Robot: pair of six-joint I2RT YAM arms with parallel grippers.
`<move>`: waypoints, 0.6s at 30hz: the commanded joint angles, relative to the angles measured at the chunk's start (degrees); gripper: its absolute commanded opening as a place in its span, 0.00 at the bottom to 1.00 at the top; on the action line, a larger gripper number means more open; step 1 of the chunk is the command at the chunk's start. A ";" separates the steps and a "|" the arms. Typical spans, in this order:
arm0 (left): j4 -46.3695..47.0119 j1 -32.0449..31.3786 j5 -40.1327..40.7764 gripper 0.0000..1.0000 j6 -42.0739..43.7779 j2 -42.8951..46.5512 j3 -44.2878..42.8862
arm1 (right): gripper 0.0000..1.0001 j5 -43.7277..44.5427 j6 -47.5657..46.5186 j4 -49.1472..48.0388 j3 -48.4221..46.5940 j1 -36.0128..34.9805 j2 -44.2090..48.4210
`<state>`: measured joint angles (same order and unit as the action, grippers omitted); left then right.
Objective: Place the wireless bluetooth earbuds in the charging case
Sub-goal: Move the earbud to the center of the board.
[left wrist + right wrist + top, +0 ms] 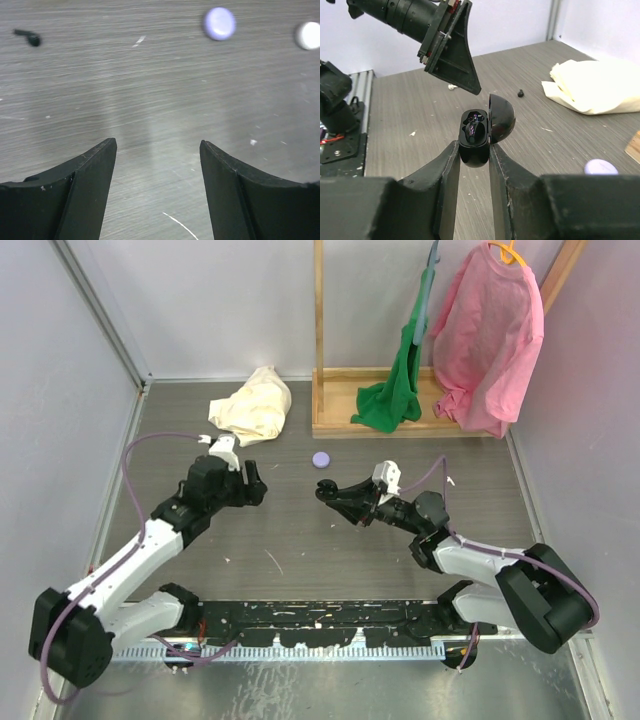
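Observation:
My right gripper (328,494) (474,146) is shut on the black charging case (476,135) and holds it upright above the table. Its lid (501,118) stands open to the right. One glossy dark earbud (473,128) sits in the case's well. A small black earbud (520,93) lies loose on the table beyond the case. It also shows at the far left of the left wrist view (30,37). My left gripper (256,486) (157,165) is open and empty, well above bare table, just left of the case. Its finger (455,55) hangs clear of the case.
A purple disc (320,459) (219,23) lies on the table between the grippers and the wooden rack (335,425). A cream cloth (252,405) lies at the back left. Green (395,390) and pink (490,340) garments hang on the rack. Walls close in both sides.

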<state>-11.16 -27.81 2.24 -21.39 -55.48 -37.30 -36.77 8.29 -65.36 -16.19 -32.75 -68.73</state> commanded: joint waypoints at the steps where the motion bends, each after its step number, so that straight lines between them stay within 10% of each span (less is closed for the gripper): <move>1: -3.32 4.60 4.70 0.69 1.38 -7.74 -6.45 | 0.01 5.30 -4.63 -2.12 0.69 0.32 0.28; 18: -5.81 18.84 3.48 0.48 3.65 -44.35 -29.81 | 0.01 7.13 -5.67 -1.87 0.81 0.30 -1.61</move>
<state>-15.73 -9.91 5.61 -19.62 -96.20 -61.49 -30.48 3.70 -64.51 -15.09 -32.75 -69.91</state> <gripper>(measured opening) 0.515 0.328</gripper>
